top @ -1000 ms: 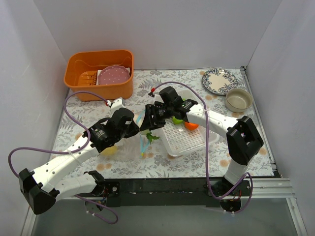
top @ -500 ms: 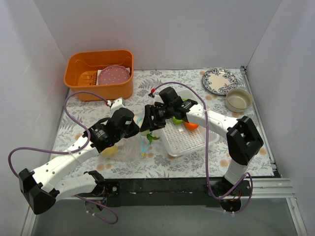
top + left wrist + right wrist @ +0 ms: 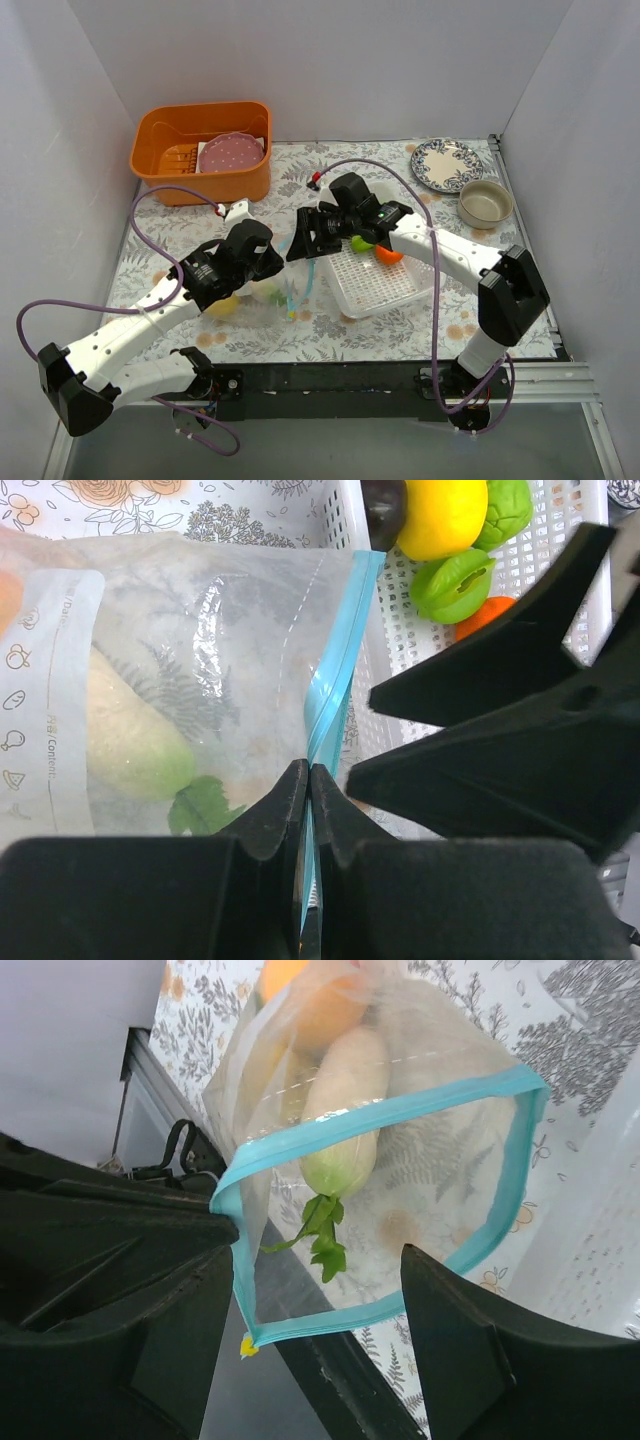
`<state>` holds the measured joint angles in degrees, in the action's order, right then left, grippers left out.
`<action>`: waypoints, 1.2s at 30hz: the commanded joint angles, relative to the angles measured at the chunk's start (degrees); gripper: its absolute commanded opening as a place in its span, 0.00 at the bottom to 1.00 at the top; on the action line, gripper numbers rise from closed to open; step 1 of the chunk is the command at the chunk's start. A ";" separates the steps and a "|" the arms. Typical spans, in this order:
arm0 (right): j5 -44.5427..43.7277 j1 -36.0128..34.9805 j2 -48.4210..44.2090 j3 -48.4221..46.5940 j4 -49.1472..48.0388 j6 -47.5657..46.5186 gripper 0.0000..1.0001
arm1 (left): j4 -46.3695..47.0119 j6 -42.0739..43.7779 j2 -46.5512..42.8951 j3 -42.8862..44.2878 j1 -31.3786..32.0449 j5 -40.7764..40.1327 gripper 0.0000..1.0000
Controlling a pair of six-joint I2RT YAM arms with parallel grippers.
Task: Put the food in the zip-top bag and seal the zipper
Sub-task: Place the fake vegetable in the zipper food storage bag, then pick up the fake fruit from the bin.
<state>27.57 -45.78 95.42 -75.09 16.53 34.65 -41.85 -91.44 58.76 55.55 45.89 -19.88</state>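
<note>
The clear zip-top bag (image 3: 272,292) lies between the arms, its mouth held open. My left gripper (image 3: 308,780) is shut on the teal-blue zipper (image 3: 335,670) at the mouth's edge; it also shows in the top view (image 3: 280,265). In the bag are a white oblong piece with a green leaf (image 3: 340,1110) and an orange piece (image 3: 300,1005). My right gripper (image 3: 320,1330) is open and empty just outside the mouth (image 3: 305,240). Yellow (image 3: 440,515), green (image 3: 455,580), orange (image 3: 482,618) and dark brown (image 3: 385,500) pieces sit in the white mesh basket (image 3: 385,290).
An orange dish tub (image 3: 160,175) with a pink plate (image 3: 230,153) stands at the back left. A patterned plate (image 3: 445,163) and a beige bowl (image 3: 485,203) are at the back right. A yellow piece (image 3: 222,306) shows beside my left arm.
My right gripper has opened wider at the bag's mouth. The white leafy piece now lies deeper in the bag. My left gripper has kept its hold.
</note>
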 commanded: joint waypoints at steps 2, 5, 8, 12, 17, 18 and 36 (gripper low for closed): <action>-12.25 1.04 -8.48 2.21 2.27 -3.54 0.75 | -0.87 0.38 -2.25 1.23 0.08 -1.65 0.04; -17.61 3.67 -12.70 5.12 3.50 -3.54 0.77 | -1.22 0.38 -2.51 1.32 0.08 -1.92 0.04; -26.30 6.22 -16.39 7.23 6.66 -1.78 0.80 | -1.22 0.30 -2.60 1.14 0.08 -2.09 0.04; -28.89 8.34 -20.17 12.15 6.67 -7.65 0.82 | -0.52 0.12 -2.69 0.53 0.08 -1.31 0.04; -35.82 11.50 -19.31 13.30 12.90 -10.04 0.93 | -0.87 0.21 -2.86 0.70 0.08 -1.74 0.04; -36.10 12.11 -19.04 13.74 13.08 -11.00 0.93 | -0.87 0.21 -2.95 0.70 0.08 -1.83 0.04; -32.41 20.11 -11.39 14.01 10.45 -13.82 0.96 | 0.36 0.30 -5.15 -0.44 0.08 -1.04 0.00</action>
<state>-5.63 -26.48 83.79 -59.02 28.47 22.20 -42.33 -91.29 55.77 55.55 45.87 -20.56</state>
